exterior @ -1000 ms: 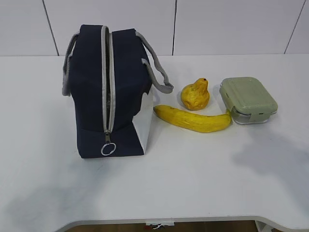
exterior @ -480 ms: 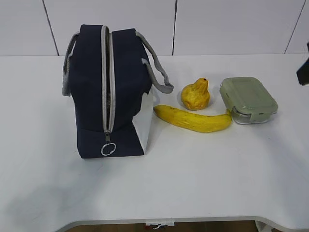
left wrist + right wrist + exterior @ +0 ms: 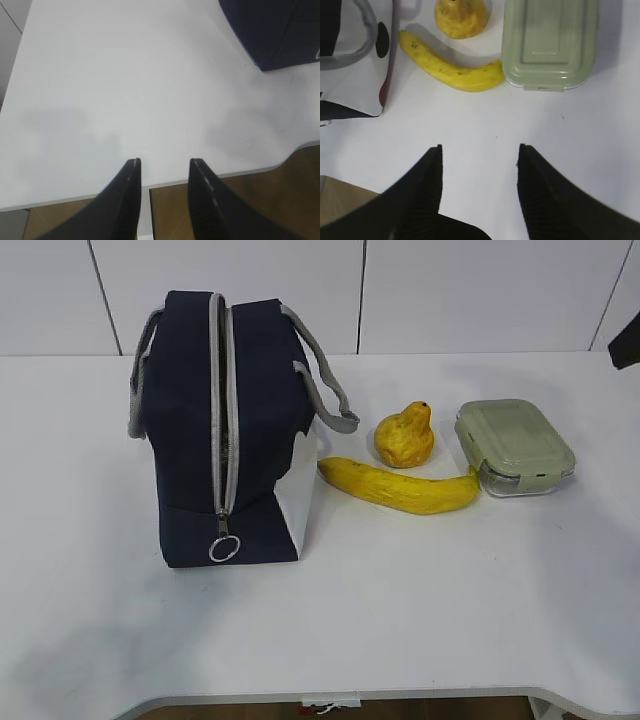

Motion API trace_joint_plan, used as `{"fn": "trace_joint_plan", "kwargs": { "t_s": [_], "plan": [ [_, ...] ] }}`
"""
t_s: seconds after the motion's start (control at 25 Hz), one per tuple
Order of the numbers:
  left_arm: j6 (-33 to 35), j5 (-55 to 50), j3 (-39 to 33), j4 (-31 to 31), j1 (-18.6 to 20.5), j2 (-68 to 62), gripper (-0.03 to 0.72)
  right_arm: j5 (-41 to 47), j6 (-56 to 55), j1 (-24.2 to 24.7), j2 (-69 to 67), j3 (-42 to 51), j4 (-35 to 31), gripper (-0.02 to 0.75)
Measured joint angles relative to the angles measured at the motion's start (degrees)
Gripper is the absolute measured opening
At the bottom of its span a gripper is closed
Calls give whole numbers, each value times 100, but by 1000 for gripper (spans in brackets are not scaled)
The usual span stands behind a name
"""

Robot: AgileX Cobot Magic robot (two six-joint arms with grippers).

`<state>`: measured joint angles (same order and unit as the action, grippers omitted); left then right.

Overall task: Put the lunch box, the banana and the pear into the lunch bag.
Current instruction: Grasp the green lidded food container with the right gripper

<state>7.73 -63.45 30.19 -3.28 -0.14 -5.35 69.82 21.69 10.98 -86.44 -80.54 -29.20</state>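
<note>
The left gripper (image 3: 162, 167) hangs over the near left edge of the white tabletop (image 3: 400, 610), its dark fingers (image 3: 131, 172) parted with nothing between them, angled down at bare surface; only a navy corner of the lunch bag (image 3: 270, 30) shows at the far right of its wrist view. In the exterior view the lunch bag (image 3: 222, 430) stands upright at left, its zipper running down the near end to a ring pull (image 3: 224, 549); just right of it lies the banana (image 3: 400, 487), its right tip against the lunch box (image 3: 514, 447); the pear (image 3: 405, 435) sits just beyond the banana. The right gripper (image 3: 479, 150) hovers above the tabletop near of these three, fingers (image 3: 434, 160) released and empty, pointing toward banana and box.
</note>
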Motion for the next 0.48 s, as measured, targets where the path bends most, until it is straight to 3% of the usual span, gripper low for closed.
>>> {"fn": "trace_joint_plan", "kwargs": {
  "t_s": [0.2,0.48],
  "plan": [
    [0,0,0,0,0,0,244,38,661,556,-572,-253,-761,398],
    [0,0,0,0,-11,0,244,28,1046,729,-1403,-438,-1142,397]
  ]
}}
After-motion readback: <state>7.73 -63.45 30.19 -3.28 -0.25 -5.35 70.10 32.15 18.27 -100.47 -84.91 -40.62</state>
